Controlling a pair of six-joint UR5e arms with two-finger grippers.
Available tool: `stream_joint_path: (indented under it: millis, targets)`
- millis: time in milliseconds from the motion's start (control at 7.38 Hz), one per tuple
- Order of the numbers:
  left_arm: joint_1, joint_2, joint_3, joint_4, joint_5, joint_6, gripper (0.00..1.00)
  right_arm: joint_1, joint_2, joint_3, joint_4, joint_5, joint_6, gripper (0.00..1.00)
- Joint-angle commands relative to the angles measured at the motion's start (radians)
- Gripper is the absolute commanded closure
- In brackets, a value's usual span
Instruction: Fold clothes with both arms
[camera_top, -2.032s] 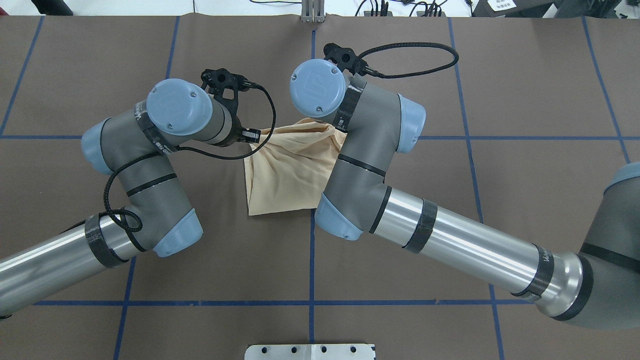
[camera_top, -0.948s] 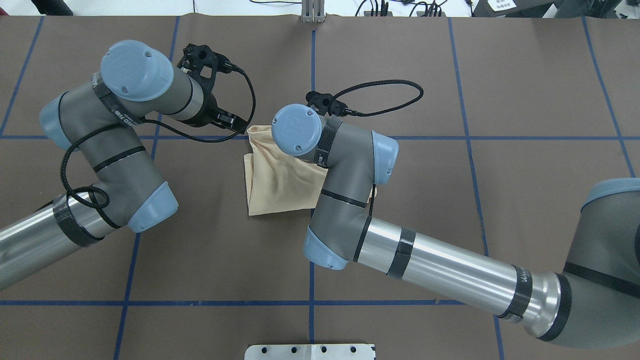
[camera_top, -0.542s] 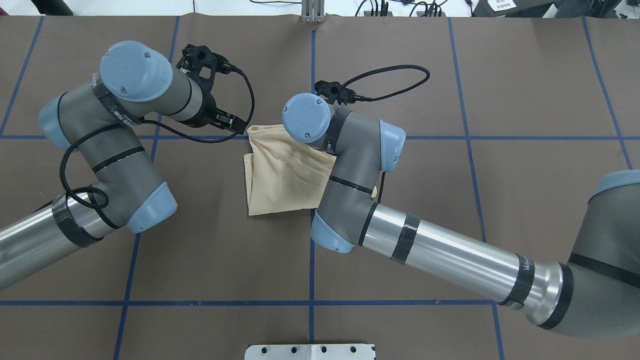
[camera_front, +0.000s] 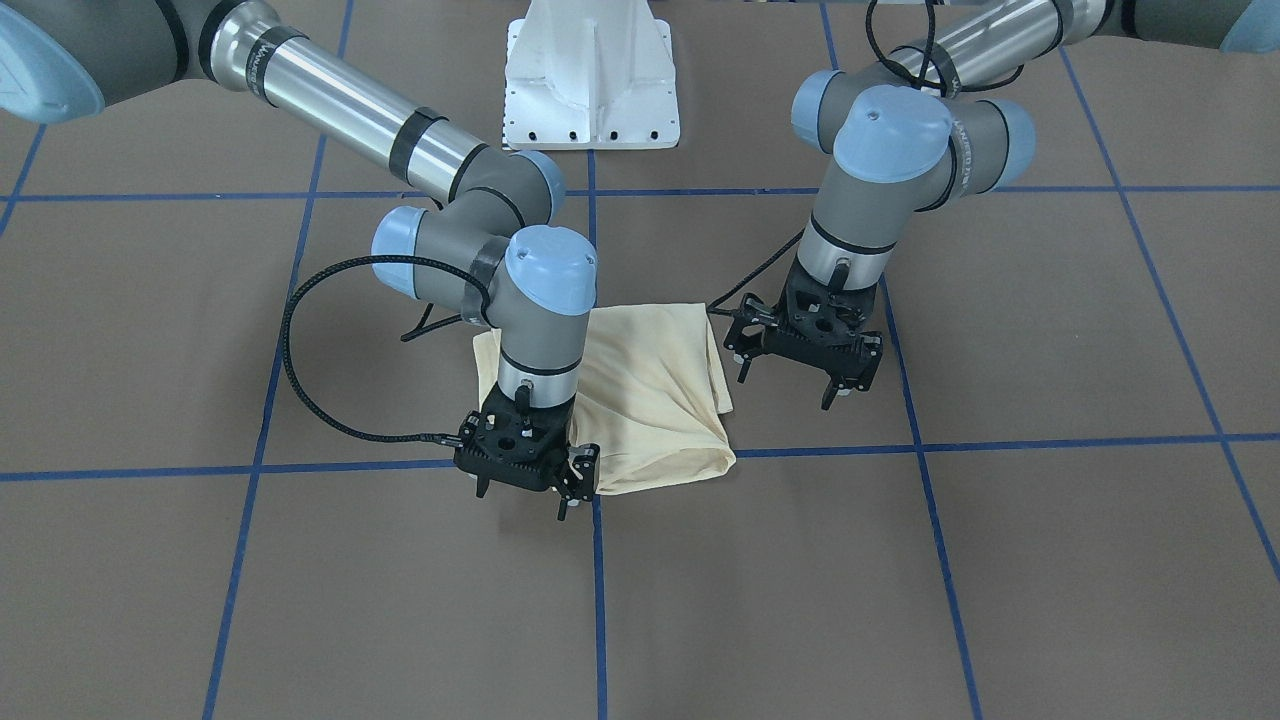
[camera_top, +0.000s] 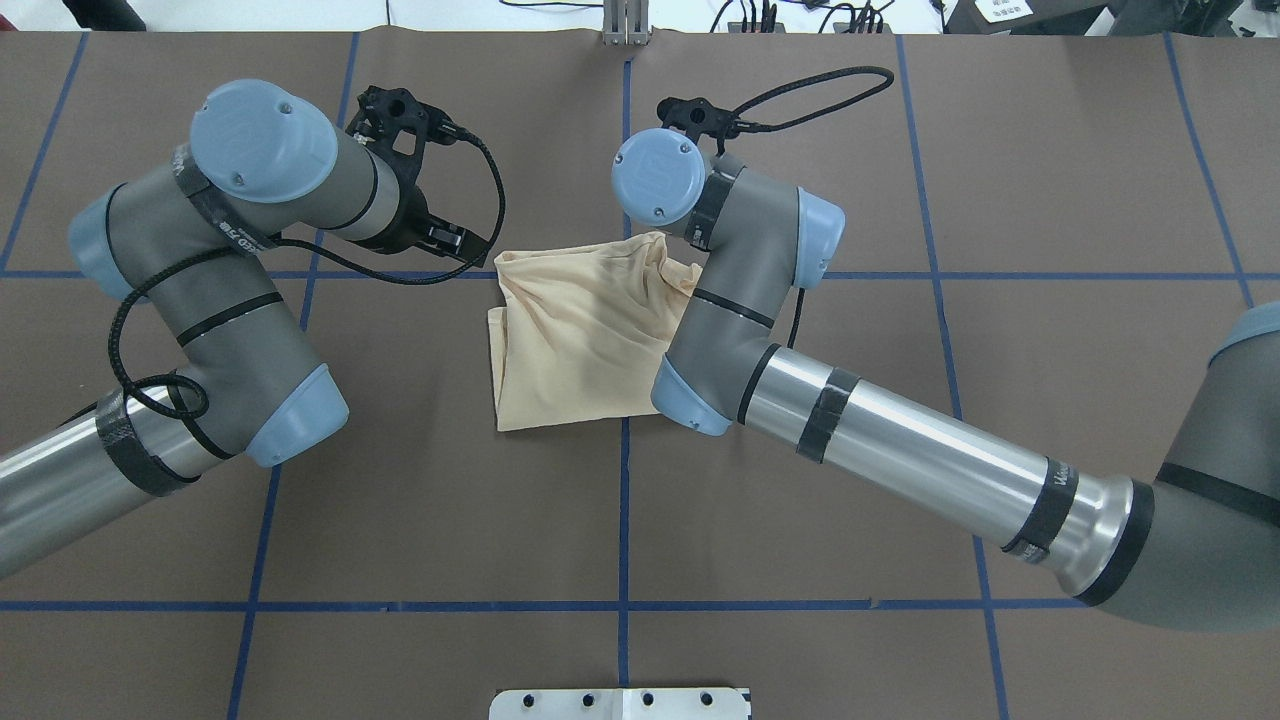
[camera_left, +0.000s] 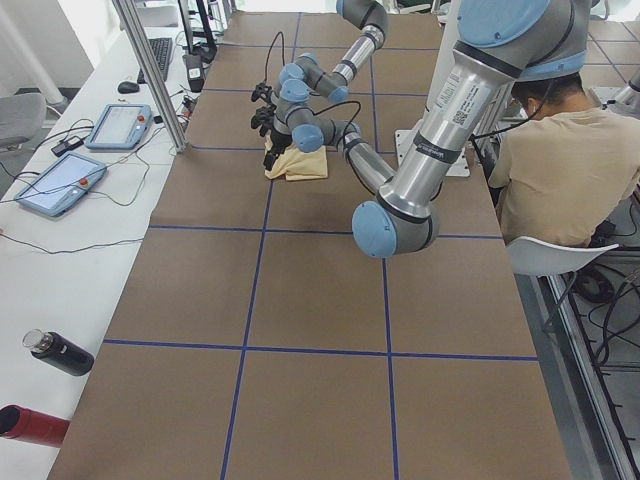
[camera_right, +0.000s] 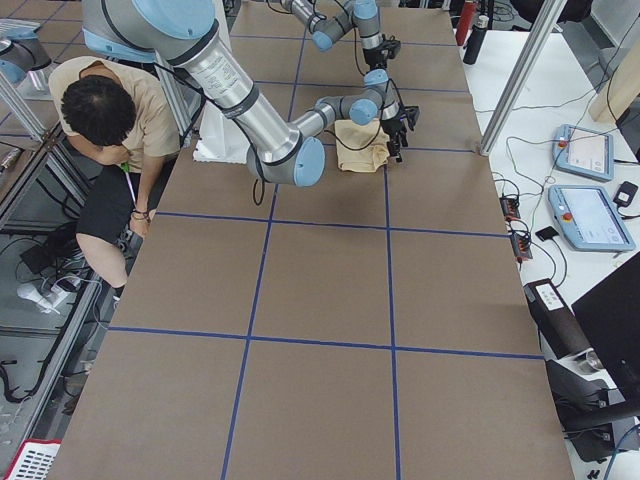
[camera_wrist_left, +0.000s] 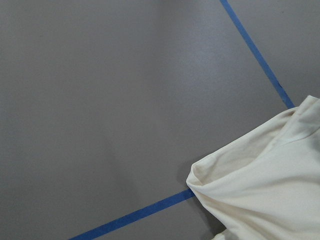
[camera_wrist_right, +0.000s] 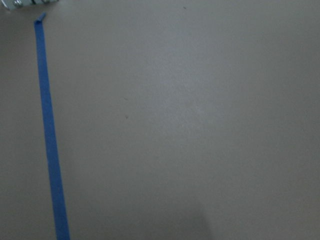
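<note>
Broadly, the brown table (camera_top: 450, 520) is crossed by blue tape lines (camera_top: 625, 500), and both arms bend in over its middle. The left arm (camera_top: 230, 320) comes from the left and the right arm (camera_top: 900, 455) from the right, near meaning the robot's side.

Between their wrists lies the T-shirt (camera_top: 570, 340), folded into a compact cream bundle at the table's centre. Its far edge sits along a cross line, and in the left wrist view its far-left corner overlaps that tape.

The bundle is nearly as wide as it is deep, so its long axis is weak. If anything it runs from the near-left corner to the far-right corner, where the cloth bunches up. Print and neck label are hidden, so I cannot tell which way the collar points.

The left gripper (camera_front: 787, 390) hangs above the table just left of the shirt with its jaws spread and empty, probably standing clear so the fold lies undisturbed. The right gripper (camera_front: 522, 503) sits low at the far-right corner, jaws also apart, the cloth edge touching one finger. That looks like the end of laying a fold down.
</note>
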Motion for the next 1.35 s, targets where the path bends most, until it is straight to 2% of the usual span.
stream_joint_path:
  millis: [0,135,271,542,677,813,948,1219]
  targets:
    - [-0.004,0.024,-0.083,0.020,-0.025,0.000,0.00,0.062,0.021,0.041,0.003,0.139,-0.034,0.00]
    - [-0.019,0.068,-0.161,0.037,-0.037,0.006,0.00,0.096,-0.018,0.108,-0.006,0.201,-0.079,0.00]
    - [-0.043,0.093,-0.227,0.124,-0.068,0.018,0.00,0.154,-0.081,0.202,-0.064,0.299,-0.130,0.00]
    - [-0.126,0.099,-0.316,0.286,-0.079,0.219,0.00,0.310,-0.333,0.519,-0.217,0.442,-0.417,0.00]
    - [-0.193,0.139,-0.325,0.302,-0.109,0.342,0.00,0.407,-0.472,0.634,-0.260,0.521,-0.595,0.00]
    - [-0.282,0.188,-0.326,0.302,-0.151,0.503,0.00,0.513,-0.614,0.694,-0.262,0.590,-0.806,0.00]
    - [-0.382,0.247,-0.326,0.302,-0.192,0.609,0.00,0.627,-0.728,0.698,-0.259,0.655,-1.030,0.00]
    - [-0.520,0.378,-0.342,0.290,-0.209,0.675,0.00,0.801,-0.915,0.689,-0.253,0.685,-1.368,0.00]
